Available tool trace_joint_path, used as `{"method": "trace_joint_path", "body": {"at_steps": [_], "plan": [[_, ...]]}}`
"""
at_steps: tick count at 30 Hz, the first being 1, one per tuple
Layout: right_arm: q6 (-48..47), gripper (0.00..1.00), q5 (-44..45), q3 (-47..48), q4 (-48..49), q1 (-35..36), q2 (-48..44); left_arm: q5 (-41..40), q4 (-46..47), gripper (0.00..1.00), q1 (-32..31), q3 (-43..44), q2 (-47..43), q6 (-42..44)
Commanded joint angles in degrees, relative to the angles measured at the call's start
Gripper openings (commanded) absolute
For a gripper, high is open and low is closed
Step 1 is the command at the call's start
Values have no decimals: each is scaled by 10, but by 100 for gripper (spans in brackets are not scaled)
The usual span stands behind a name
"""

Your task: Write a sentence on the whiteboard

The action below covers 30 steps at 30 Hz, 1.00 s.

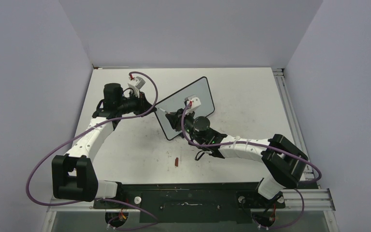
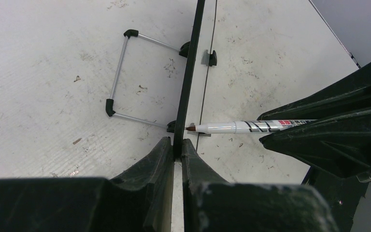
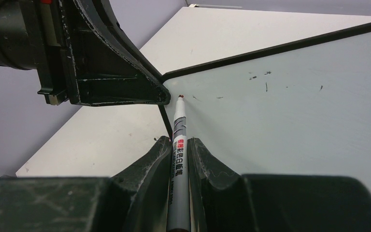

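Note:
The whiteboard (image 1: 189, 103) stands tilted on its wire stand (image 2: 120, 77) at the table's middle. My left gripper (image 1: 153, 107) is shut on the board's left edge. In the left wrist view its fingers (image 2: 164, 154) clamp the thin black frame (image 2: 189, 82), seen edge-on. My right gripper (image 1: 172, 118) is shut on a white marker (image 3: 180, 121). The marker's reddish tip (image 3: 180, 97) rests on the board face (image 3: 294, 106) near the corner by the left gripper (image 3: 111, 72). The marker also shows in the left wrist view (image 2: 251, 126). No written sentence shows, only a few small dark specks.
A small red marker cap (image 1: 176, 161) lies on the smudged white tabletop (image 1: 135, 145) in front of the board. Grey walls close the back and sides. A rail (image 1: 285, 96) runs along the table's right edge.

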Motion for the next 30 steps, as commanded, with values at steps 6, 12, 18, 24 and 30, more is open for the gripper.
{"method": "trace_joint_path", "body": {"at_steps": [6,12,18,24,30], "plan": [[14,5,14,-18,26,2,-2,1,-7,0,-3,22,-19,16],[26,5,15,-40,25,3,-10,3,-6,0,-3,22,-20,16],[33,5,15,-52,23,6,-14,3,-6,0,-3,21,-21,15],[37,5,18,-62,20,9,-17,3,-5,0,-3,22,-21,15],[34,5,24,-66,13,13,-30,3,-5,0,-3,21,-22,15]]}}
